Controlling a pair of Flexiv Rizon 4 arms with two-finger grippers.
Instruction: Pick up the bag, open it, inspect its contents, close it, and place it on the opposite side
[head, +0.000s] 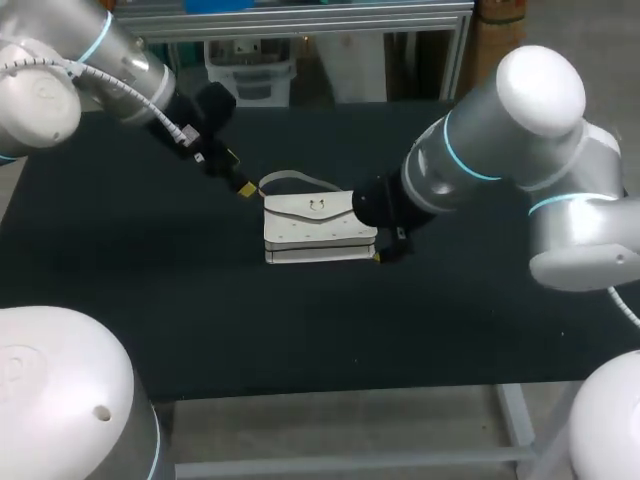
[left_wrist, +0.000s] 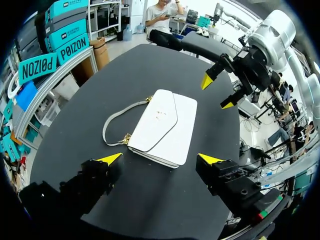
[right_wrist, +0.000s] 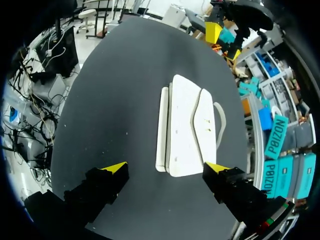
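White leather flap handbag (head: 315, 228) w/ thin strap lies flat mid black table (head: 150, 290). L gripper (left_wrist: 160, 159) spread wide at strap end; R gripper (right_wrist: 166, 167) spread wide opposite.

Wide table (head: 150, 300) with a matte black top

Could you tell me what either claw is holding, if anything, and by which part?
Nothing is held: left claw and right claw are both open beside the white bag.

Overhead head view; opposing wrist views, shared bag (left_wrist: 162, 127) between.
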